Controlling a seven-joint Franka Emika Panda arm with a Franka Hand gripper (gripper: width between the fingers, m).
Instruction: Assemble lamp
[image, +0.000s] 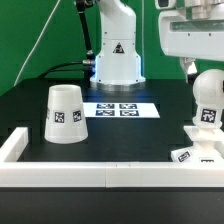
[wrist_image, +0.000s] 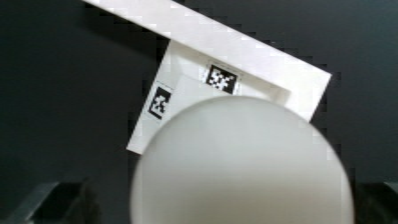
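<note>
The round white bulb (image: 207, 100) stands upright with its neck down on the flat stepped base (image: 197, 150) at the exterior view's right, near the front wall. My gripper (image: 198, 72) is around the bulb's top, with the jaws open and apart from it. In the wrist view the bulb (wrist_image: 240, 160) fills the middle, with dark fingers (wrist_image: 63, 200) well out to either side, and the tagged base (wrist_image: 187, 95) shows behind it. The tapered shade (image: 62, 113) stands wide end down at the exterior view's left.
The marker board (image: 120, 109) lies at the table's middle back. The white robot pedestal (image: 117, 55) stands behind it. A low white wall (image: 100, 172) runs along the front and the left, and shows in the wrist view (wrist_image: 214, 40) past the base.
</note>
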